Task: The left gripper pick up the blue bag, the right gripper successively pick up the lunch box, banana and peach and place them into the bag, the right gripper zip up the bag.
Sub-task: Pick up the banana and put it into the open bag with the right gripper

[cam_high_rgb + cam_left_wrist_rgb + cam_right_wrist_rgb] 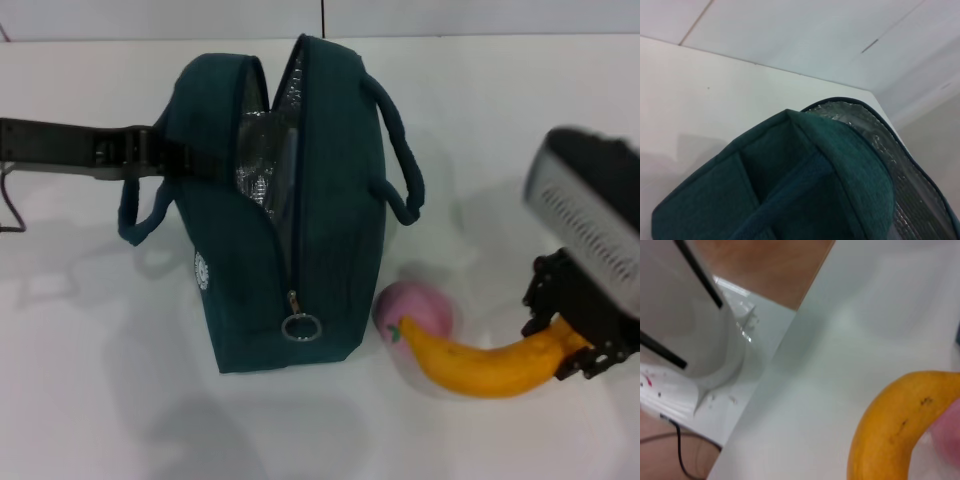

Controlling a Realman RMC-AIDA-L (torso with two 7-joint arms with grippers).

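The blue bag stands upright mid-table, its top unzipped and its silver foil lining showing. My left gripper reaches in from the left and is shut on the bag's left wall by the handle. The left wrist view shows the bag's fabric close up. The banana lies right of the bag, its tip against the pink peach. My right gripper is shut on the banana's right end. The banana and peach also show in the right wrist view. The lunch box is the blue bag.
The bag's ring zip pull hangs at its near end, by the white logo. The white table spreads around the bag. Its edge shows in the right wrist view, with a white stand on the floor beyond.
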